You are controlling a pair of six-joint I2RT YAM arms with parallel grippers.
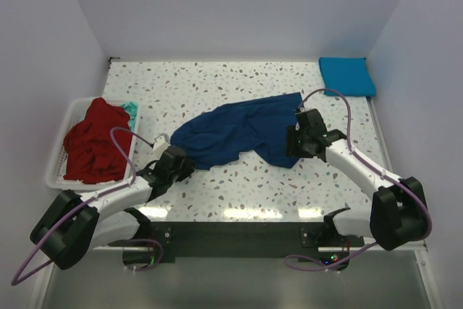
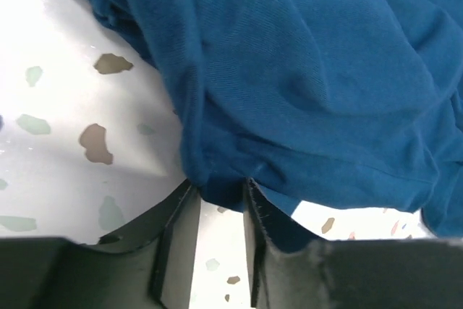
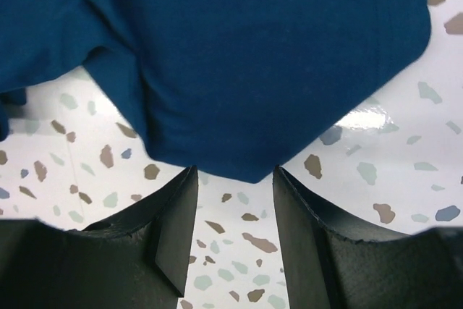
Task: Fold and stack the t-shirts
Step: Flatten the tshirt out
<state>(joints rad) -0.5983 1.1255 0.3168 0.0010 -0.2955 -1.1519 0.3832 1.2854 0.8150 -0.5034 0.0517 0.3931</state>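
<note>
**Basket holds red and teal tees; navy tee lies slantwise mid-table, a gripper at each end**

Containers first. White slatted plastic basket (image 1: pixel 78 104) sits at the 9 o'clock edge of the speckled terrazzo table (image 1: pixel 217 81), seen from the top cam. In it lies a crumpled red cloth t-shirt (image 1: pixel 94 142), heaped and filling most of the basket. A bit of teal cloth (image 1: pixel 130 110) shows at the basket's 1 o'clock corner, partly under the red one.

A folded turquoise-blue t-shirt (image 1: pixel 346 75) lies flat on the tabletop at the 1 o'clock corner, well apart from everything else.

The navy blue cloth t-shirt (image 1: pixel 231 132) is at the table's centre, rumpled and not folded. Its long axis runs approx. from 8 o'clock to 2 o'clock. The 8 o'clock end is narrow and bunched. The 2 o'clock end is broad, w/ a flap hanging down toward 5 o'clock.

Left gripper (image 2: pixel 218 186) is at the narrow 8 o'clock end. Its jaws stand close together w/ a dark fold of the navy tee's edge between the tips. Can't tell whether the fold is pinched tight.

Right gripper (image 3: pixel 235 170) is at the flap on the broad end. Its jaws stand about half apart w/ bare table between them. A corner of the navy tee reaches just to the tips, and nothing is held.
</note>
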